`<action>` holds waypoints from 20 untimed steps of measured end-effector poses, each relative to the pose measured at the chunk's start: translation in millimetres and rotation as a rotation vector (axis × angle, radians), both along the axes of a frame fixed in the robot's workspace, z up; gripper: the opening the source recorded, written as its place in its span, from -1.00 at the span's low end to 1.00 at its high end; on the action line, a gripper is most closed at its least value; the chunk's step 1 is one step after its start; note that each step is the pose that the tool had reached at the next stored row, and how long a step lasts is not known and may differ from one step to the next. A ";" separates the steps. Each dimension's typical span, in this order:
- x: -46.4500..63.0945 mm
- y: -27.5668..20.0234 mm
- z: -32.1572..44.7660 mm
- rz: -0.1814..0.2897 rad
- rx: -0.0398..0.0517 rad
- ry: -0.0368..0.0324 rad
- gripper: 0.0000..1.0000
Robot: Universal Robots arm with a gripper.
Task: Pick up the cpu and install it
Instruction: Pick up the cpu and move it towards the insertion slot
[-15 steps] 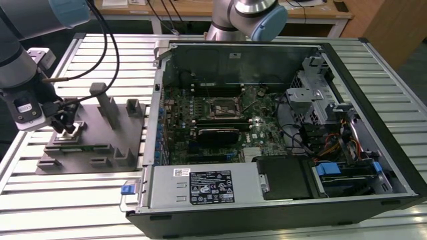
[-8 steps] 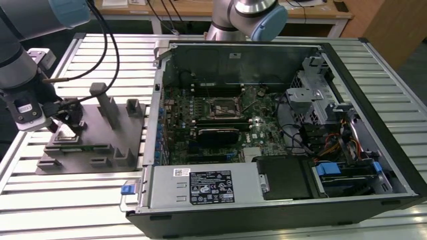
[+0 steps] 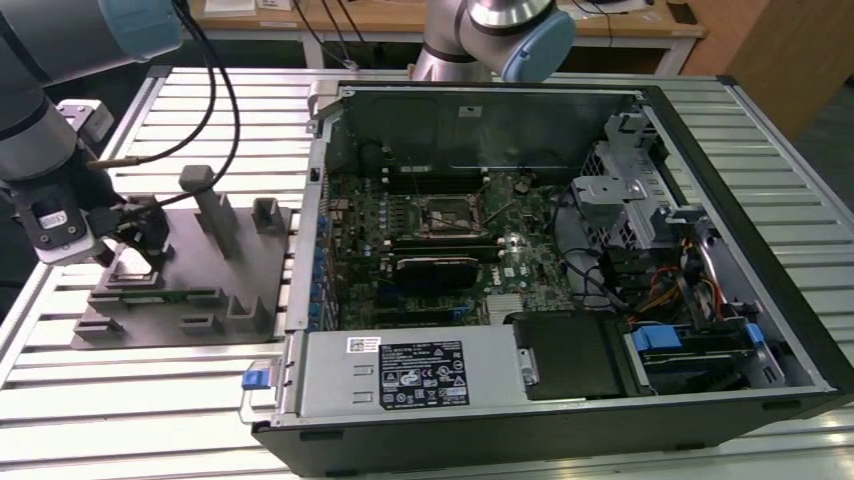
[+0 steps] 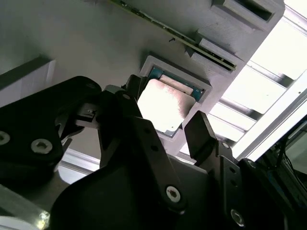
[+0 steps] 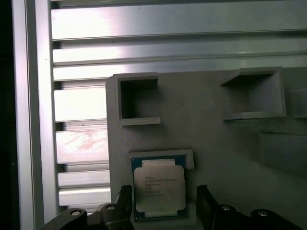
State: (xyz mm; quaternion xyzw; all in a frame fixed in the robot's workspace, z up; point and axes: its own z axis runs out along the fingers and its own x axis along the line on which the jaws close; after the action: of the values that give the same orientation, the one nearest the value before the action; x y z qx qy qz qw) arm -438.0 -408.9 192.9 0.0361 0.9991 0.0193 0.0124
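Observation:
The cpu, a flat square chip with a shiny silver top and a thin green rim, lies in a shallow recess of the grey fixture tray. In both wrist views my gripper hangs just above it, open, one black finger on each side of the chip. A narrow gap shows between the chip and the other finger. The second wrist view shows the cpu between the fingertips of the gripper. In the exterior view the gripper is low over the tray, at the exterior view's left.
An open computer case lies on the slatted metal table, to the exterior view's right of the tray. Its motherboard socket faces up. Upright grey posts stand on the tray near the gripper. A second arm stands behind the case.

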 end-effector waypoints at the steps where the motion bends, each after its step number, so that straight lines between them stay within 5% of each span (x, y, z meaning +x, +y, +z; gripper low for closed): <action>1: 0.0 0.0 -0.6 0.002 -0.0001 0.0001 0.29; 20: 0.0 2.0 -9.4 0.048 -0.0001 0.0001 0.29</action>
State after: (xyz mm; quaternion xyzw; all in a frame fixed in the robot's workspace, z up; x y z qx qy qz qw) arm -438.1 -407.0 183.4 0.0120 0.9997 0.0195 0.0118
